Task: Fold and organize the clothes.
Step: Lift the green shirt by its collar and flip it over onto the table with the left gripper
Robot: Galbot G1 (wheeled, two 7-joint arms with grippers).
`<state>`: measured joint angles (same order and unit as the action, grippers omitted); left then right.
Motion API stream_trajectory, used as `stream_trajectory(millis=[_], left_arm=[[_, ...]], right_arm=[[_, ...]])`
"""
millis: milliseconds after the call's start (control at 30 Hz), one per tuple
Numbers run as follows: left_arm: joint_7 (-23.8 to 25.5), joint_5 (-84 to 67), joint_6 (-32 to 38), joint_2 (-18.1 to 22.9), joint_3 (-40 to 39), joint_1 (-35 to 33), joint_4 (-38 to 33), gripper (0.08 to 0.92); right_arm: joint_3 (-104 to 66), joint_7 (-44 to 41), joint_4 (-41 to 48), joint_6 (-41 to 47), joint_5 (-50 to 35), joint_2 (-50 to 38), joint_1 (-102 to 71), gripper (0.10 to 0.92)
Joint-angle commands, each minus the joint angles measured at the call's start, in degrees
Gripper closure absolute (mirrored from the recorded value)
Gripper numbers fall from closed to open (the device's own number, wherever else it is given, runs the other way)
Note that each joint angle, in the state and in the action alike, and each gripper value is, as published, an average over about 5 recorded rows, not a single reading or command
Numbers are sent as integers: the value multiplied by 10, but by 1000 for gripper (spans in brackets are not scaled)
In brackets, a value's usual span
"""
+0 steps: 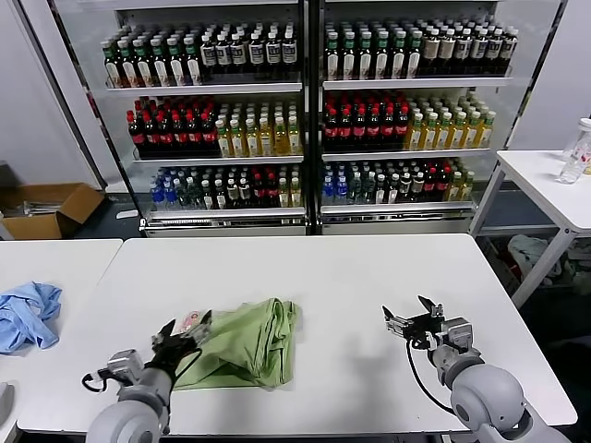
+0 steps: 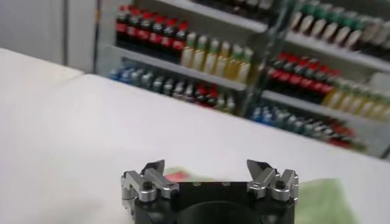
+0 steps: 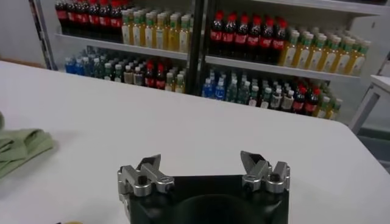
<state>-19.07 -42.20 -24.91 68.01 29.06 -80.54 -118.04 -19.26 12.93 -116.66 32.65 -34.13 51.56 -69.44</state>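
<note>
Table, white, carrying folded light green shirt at near left of centre, pinkish-red print peeking out at its left edge. Light blue cloth crumpled on neighbouring table to the left. Left gripper at shirt's left edge, jaws spread wide, gripping nothing. Right gripper over bare tabletop well right of shirt, jaws spread wide too, holding nothing.
</note>
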Motion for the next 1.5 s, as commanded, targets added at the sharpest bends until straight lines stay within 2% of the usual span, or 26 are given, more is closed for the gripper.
stream_trajectory(millis=[33, 167, 367, 633, 1400, 1500], left_arm=[[7, 11, -11, 2, 50, -45, 26, 177], [22, 18, -17, 16, 29, -45, 18, 177], [32, 14, -14, 25, 17, -26, 53, 177], [35, -76, -7, 44, 22, -16, 60, 202], [84, -291, 17, 67, 89, -8, 83, 851], [76, -331, 16, 70, 115, -8, 76, 895]], right_arm=[[-8, 0, -4, -1, 0, -1, -3, 203], [-15, -1, -6, -2, 0, -4, -7, 203], [-23, -2, -6, -5, 0, -5, -15, 203], [-27, -2, -10, -7, -1, -11, -18, 203], [-34, -1, -20, -7, -3, -18, -27, 203], [-28, -1, -15, -6, -7, -19, -16, 203]])
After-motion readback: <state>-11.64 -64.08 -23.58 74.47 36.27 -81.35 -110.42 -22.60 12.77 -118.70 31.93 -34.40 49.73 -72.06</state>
